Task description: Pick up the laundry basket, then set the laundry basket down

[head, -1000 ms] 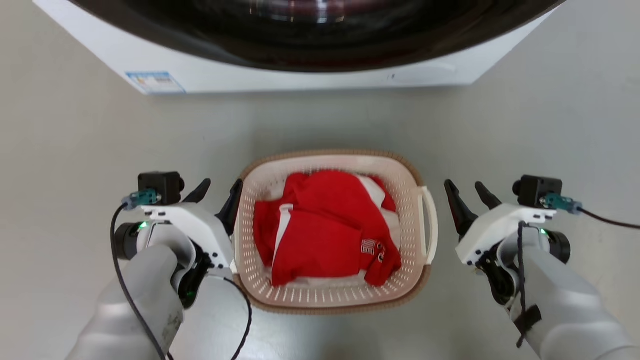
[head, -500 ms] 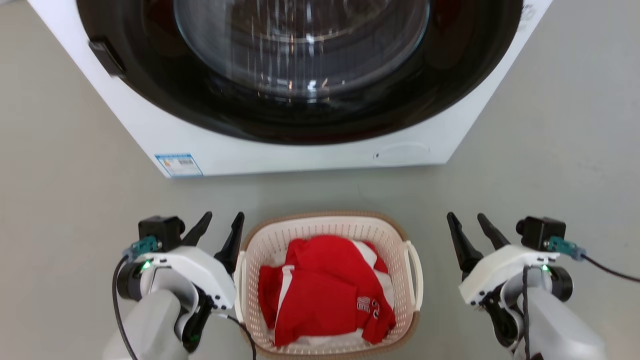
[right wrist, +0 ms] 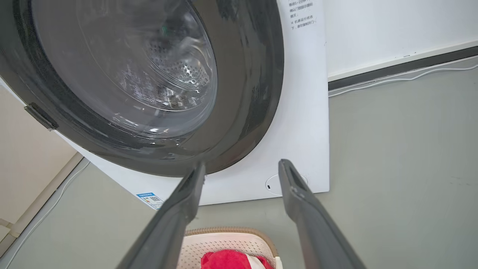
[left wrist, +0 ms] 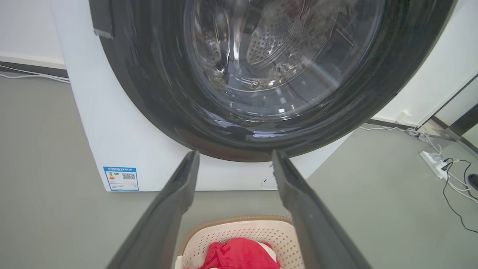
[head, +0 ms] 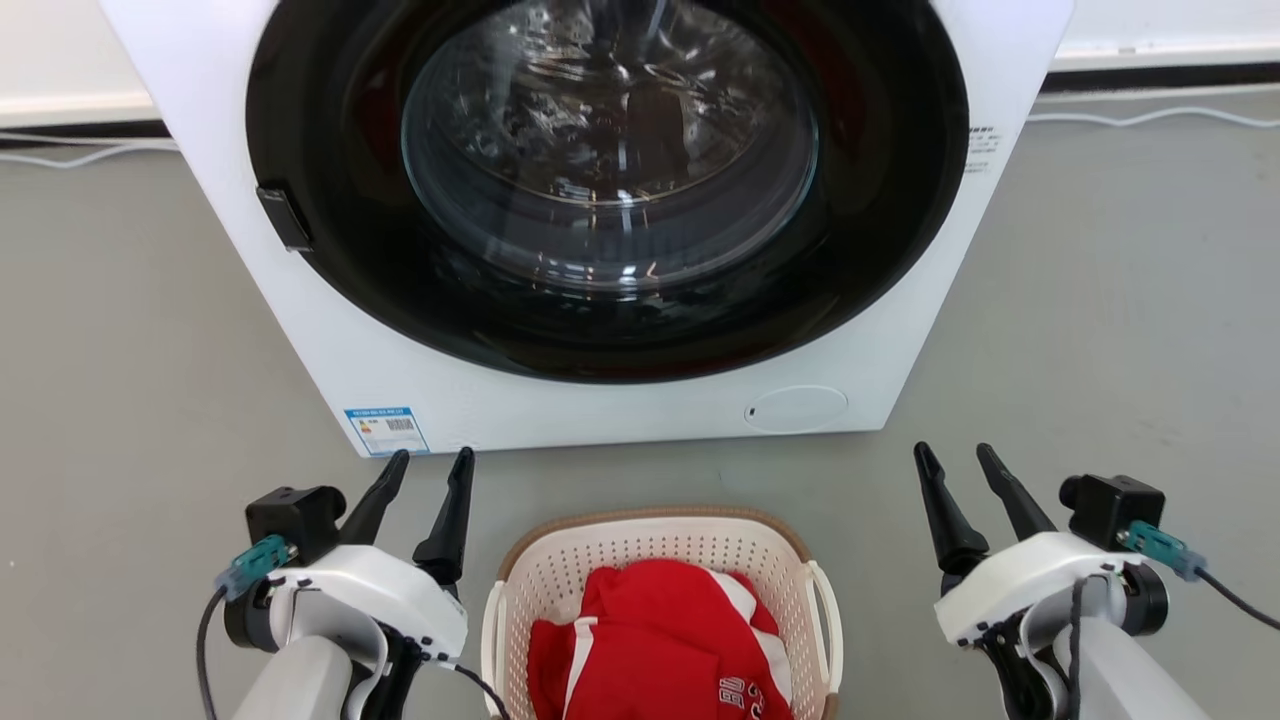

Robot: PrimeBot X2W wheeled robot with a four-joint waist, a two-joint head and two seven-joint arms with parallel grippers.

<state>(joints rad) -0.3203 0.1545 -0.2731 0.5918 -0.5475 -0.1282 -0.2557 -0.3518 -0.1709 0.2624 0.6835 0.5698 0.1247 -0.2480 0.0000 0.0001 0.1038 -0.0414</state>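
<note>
Now both empty: left gripper and right gripper stand spread wide, nothing between the fingers. Laundry basket, red garment inside, sits on the floor between the two grippers, short of their fingertips. A second ago the left gripper's inner finger lay against its rim; now it is clear. Head camera has tilted up, so the washer ahead shows more fully. Judgement: basket set down, arms retreating, task near done.

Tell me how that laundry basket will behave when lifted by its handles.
The laundry basket looks like perforated moulded plastic, so probably fairly stiff with slight flex. It holds soft red and white clothing, so likely light. With one loop handle on each side, an uneven lift might tilt it.
</note>
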